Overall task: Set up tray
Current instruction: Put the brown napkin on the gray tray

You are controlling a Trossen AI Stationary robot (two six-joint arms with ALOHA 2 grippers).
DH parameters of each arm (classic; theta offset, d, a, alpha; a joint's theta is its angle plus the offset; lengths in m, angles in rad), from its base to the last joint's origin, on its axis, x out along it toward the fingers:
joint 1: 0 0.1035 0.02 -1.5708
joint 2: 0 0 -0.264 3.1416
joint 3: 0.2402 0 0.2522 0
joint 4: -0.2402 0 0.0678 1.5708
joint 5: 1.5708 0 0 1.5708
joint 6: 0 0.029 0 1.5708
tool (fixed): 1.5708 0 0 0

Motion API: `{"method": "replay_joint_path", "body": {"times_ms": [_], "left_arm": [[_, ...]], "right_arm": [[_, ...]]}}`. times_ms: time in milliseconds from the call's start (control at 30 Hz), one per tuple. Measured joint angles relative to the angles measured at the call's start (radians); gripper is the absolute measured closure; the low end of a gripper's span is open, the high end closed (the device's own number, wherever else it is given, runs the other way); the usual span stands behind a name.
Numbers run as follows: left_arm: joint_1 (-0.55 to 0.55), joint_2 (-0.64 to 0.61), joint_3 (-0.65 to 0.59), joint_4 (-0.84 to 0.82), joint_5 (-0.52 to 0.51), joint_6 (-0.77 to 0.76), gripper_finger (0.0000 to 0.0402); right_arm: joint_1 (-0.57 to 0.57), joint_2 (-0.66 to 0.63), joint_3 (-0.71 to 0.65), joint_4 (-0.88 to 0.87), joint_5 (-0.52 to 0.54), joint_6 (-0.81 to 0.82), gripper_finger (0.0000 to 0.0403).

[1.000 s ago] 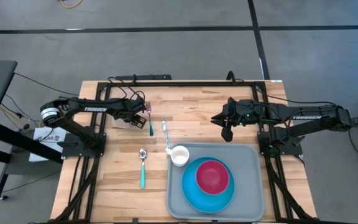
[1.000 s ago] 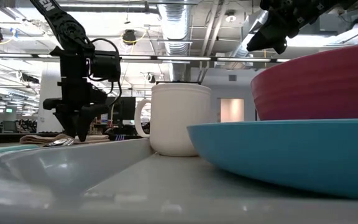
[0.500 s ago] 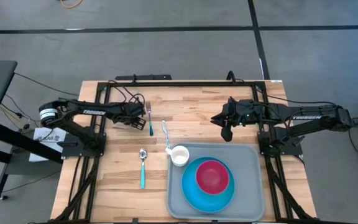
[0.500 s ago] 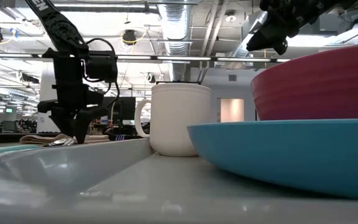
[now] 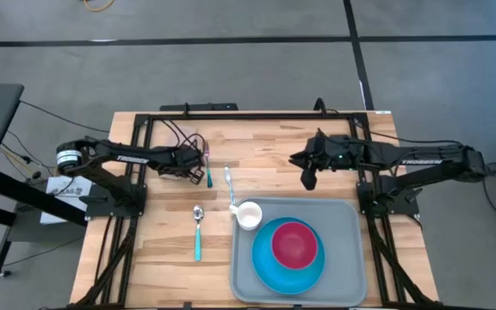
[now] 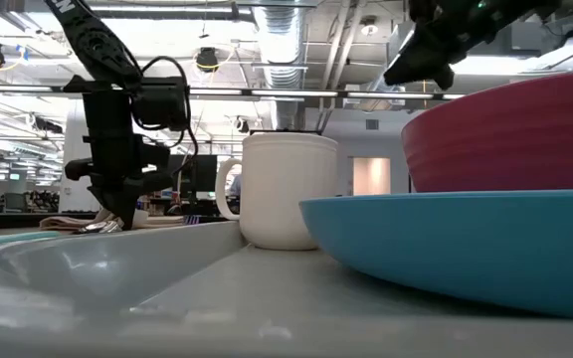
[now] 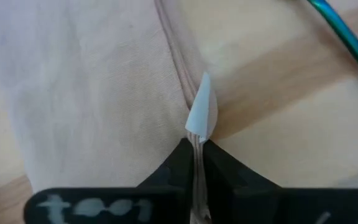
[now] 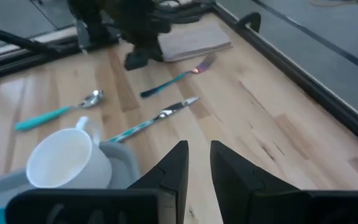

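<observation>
Left arm reaches in from the worktop's left edge, low and nearly level; its gripper (image 5: 198, 162) is down on the folded napkin (image 7: 92, 93) at the back-left of the worktop (image 5: 274, 155). Left wrist view: jaws pressed together, pinching the napkin's edge, with a small fold of cloth standing up just past the tips. Low view: the same gripper (image 6: 117, 214) points straight down at the surface.

Right arm stretches in from the right edge, held above the worktop. Its gripper (image 5: 309, 178) hangs in the air behind the tray's far edge, touching nothing. Right wrist view: jaws (image 8: 194, 163) a little apart, nothing between them.

Tray (image 5: 351, 258): flat on the front-right part of the worktop, long side parallel to the front edge. On it, a blue plate (image 5: 265, 267) with a red bowl (image 5: 294, 242) sitting in it. A white mug (image 5: 248, 215) stands at the tray's back-left corner, handle towards the left arm.

Off the tray:
- Fork (image 5: 207, 168), teal handle, just beside the left gripper and the napkin.
- Knife (image 5: 230, 185), between fork and mug, its near end close to the tray corner.
- Spoon (image 5: 198, 232), teal handle, left of the tray, bowl end away from the front edge.
</observation>
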Motion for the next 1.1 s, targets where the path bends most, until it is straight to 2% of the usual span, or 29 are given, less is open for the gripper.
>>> {"method": "replay_joint_path", "body": {"times_ms": [300,467,533,667,800,867,1000,1100], "left_arm": [[-0.127,-0.050,0.121,-0.036,0.033,0.011,0.0399],[-0.172,-0.095,0.208,-0.117,0.000,0.014,0.0400],[-0.189,-0.112,0.239,-0.160,-0.010,0.016,0.0400],[-0.227,-0.127,0.286,-0.207,-0.048,0.012,0.0400],[-0.255,-0.135,0.316,-0.211,-0.054,0.012,0.0400],[-0.267,-0.136,0.323,-0.206,-0.059,0.012,0.0400],[-0.291,-0.136,0.323,-0.210,-0.058,0.010,0.0400],[-0.315,-0.136,0.323,-0.204,-0.053,0.006,0.0400]], "right_arm": [[-0.081,0.235,0.000,0.134,-0.029,-0.008,0.0342],[-0.119,0.334,0.037,0.049,-0.042,0.148,0.0342],[-0.140,0.348,0.057,0.010,-0.064,0.177,0.0342],[-0.154,0.352,0.076,-0.006,-0.067,0.125,0.0342],[-0.173,0.343,0.080,0.103,-0.105,0.122,0.0342],[-0.185,0.343,0.080,0.167,-0.171,0.063,0.0342],[-0.185,0.357,0.080,0.270,-0.313,-0.197,0.0340],[-0.166,0.390,0.080,0.327,-0.323,-0.328,0.0334]]}}
